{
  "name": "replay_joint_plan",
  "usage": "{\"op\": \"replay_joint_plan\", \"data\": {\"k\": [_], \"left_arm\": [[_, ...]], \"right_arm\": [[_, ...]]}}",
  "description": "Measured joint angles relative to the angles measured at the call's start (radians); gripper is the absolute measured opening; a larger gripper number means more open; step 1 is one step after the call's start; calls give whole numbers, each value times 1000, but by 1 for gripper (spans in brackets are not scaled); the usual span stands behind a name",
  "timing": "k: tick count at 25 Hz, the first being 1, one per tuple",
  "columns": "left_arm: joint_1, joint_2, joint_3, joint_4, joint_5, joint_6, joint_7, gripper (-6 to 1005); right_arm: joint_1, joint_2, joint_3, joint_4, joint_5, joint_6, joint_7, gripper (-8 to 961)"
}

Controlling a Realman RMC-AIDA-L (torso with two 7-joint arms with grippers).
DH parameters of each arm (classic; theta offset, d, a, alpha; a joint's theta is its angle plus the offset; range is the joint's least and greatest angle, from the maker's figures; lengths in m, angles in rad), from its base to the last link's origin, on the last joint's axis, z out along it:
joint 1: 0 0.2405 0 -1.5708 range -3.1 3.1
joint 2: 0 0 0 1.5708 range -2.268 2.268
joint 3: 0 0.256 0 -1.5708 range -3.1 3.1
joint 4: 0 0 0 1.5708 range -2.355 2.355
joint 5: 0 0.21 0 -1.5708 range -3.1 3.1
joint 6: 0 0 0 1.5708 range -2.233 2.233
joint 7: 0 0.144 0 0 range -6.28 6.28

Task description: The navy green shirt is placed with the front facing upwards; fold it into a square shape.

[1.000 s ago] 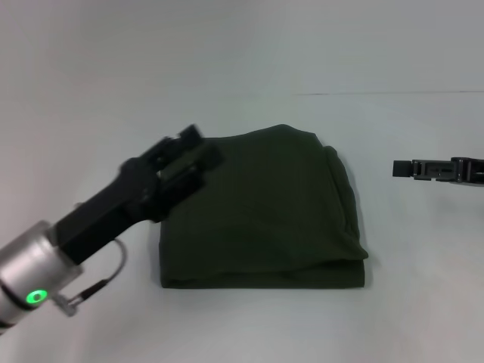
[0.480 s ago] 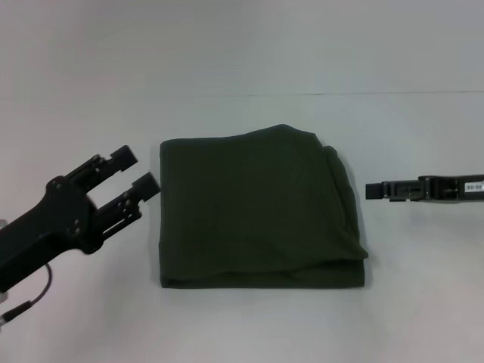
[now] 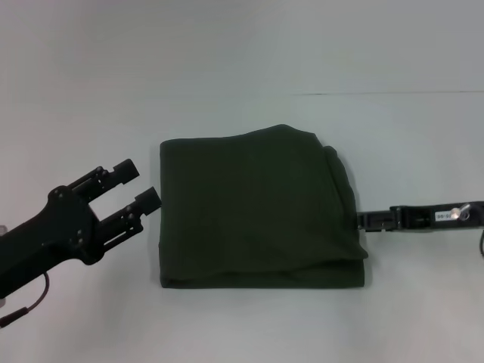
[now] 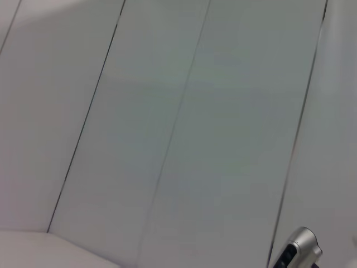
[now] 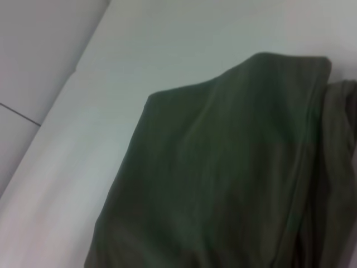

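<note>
**Head view: one folded shirt, two tools at its sides**

Head view shows a single navy green shirt (image 3: pixel 257 208) lying on the white desk (image 3: pixel 242 325), roughly at the middle of the surface. It is folded into a near-square block of several stacked layers; the layered edges show along the side nearest the robot and at the near right corner, where an upper layer bulges slightly over the one beneath. No lettering or label is visible on the exposed face. The far edge rises a little toward the right.

Two tools are in view, one on each side of the shirt. The left tool (image 3: pixel 138 186) sits just beside the shirt's left edge, its two black fingers (image 3: pixel 121 172) spread apart and pointing toward the fabric, the nearer fingertip almost at the edge; whether it touches cannot be told. It holds nothing. The right tool (image 3: pixel 364 221) reaches in flat from the desk's right side, its tip at the shirt's right edge near the near corner. It is seen edge-on, so I cannot tell whether its fingers are spread or pressed together.

Right wrist view shows the same shirt (image 5: pixel 223 178) close up, dark folds lying on the pale desk (image 5: pixel 167 44). Left wrist view shows mostly pale wall panels (image 4: pixel 178 134) with thin dark seams.
</note>
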Motion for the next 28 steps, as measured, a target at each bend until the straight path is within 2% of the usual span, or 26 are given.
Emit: {"op": "replay_joint_plan", "data": {"k": [4,13,24,28], "left_arm": [[-5,7,0,2,30,-3,0,689],[-13,9,24,3,34,-24,0,690],[-24,9,25,-4,47,-41,-1,690],[-30,9,25,-6,47,-47,-1,689]], "right_arm": [[-6,14,-11,6,0,24,0,866],[5,24,-12,36,0,56,-8,860],[10,15,-2,26,5,58,-3,853],[18,23,-3,27,6,90,-3,851]]}}
